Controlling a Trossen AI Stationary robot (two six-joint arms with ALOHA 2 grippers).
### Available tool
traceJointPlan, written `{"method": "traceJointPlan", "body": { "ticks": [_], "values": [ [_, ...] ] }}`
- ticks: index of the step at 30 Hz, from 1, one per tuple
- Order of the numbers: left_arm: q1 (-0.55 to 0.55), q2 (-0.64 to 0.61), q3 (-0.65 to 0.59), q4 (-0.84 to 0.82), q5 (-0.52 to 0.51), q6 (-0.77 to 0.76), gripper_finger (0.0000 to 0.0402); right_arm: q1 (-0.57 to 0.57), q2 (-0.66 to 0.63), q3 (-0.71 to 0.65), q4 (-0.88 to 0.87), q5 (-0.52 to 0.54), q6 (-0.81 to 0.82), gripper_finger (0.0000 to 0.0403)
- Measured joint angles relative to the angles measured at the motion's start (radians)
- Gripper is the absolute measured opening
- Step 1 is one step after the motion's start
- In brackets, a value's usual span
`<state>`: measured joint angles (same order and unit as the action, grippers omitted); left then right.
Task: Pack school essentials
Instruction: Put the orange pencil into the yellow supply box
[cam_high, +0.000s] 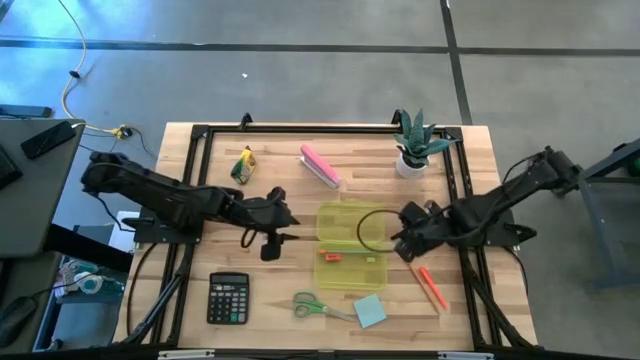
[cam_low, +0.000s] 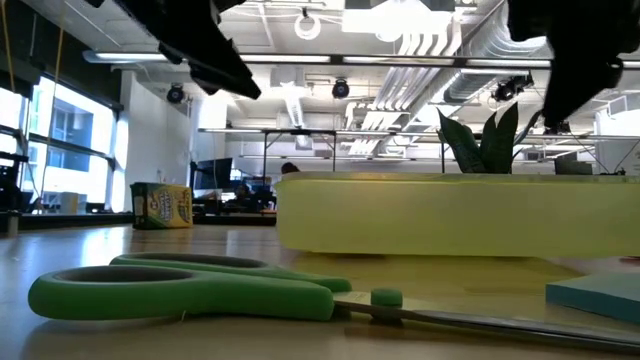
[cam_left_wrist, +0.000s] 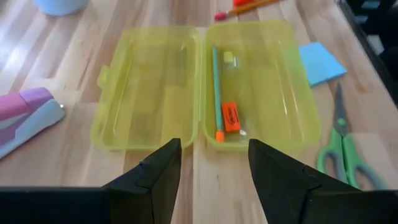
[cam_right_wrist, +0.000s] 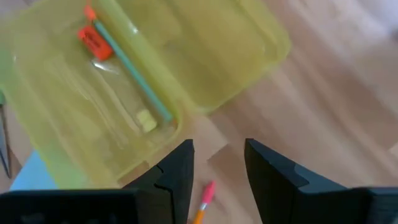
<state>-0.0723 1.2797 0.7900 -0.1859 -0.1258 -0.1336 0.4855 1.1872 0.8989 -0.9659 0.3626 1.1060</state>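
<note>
An open yellow see-through case (cam_high: 350, 245) lies at the table's middle. In its near half are a teal pencil (cam_left_wrist: 216, 81), a tiny orange piece (cam_left_wrist: 231, 117) and a small yellow-green item (cam_left_wrist: 228, 58). Green-handled scissors (cam_high: 320, 306) and a light blue note pad (cam_high: 369, 310) lie flat near the table's near edge. Orange-red pens (cam_high: 432, 287) lie to the case's right. My left gripper (cam_high: 283, 238) hovers open just left of the case. My right gripper (cam_high: 402, 238) hovers open at the case's right side, above its edge (cam_right_wrist: 217, 149).
A black calculator (cam_high: 228, 297) sits near-left. A pink stapler (cam_high: 320, 167), a small crayon box (cam_high: 243, 165) and a potted plant (cam_high: 415, 145) stand along the far side. Bare wood shows between the case and the calculator.
</note>
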Motion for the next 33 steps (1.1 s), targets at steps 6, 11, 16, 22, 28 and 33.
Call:
{"method": "traceJointPlan", "body": {
  "ticks": [6, 11, 16, 22, 28, 33],
  "values": [
    [0.007, -0.070, -0.084, 0.065, -0.024, -0.036, 0.0174, 0.085, 0.100, 0.000, -0.005, -0.040, 0.129, 0.0134],
    [0.006, -0.087, -0.096, 0.092, -0.025, -0.047, 0.0174, 0.126, 0.182, 0.000, -0.005, -0.079, 0.180, 0.0134],
    [0.006, -0.086, -0.096, 0.093, -0.024, -0.050, 0.0174, 0.131, 0.251, 0.000, 0.003, -0.127, 0.197, 0.0134],
    [0.006, -0.086, -0.096, 0.094, -0.024, -0.050, 0.0174, 0.130, 0.284, 0.000, 0.009, -0.161, 0.195, 0.0134],
    [0.006, -0.086, -0.096, 0.094, -0.023, -0.070, 0.0174, 0.113, 0.267, 0.002, -0.036, -0.170, 0.145, 0.0134],
    [0.006, -0.086, -0.096, 0.100, -0.022, -0.074, 0.0174, 0.088, 0.218, 0.002, -0.122, -0.162, 0.143, 0.0134]
  ]
}}
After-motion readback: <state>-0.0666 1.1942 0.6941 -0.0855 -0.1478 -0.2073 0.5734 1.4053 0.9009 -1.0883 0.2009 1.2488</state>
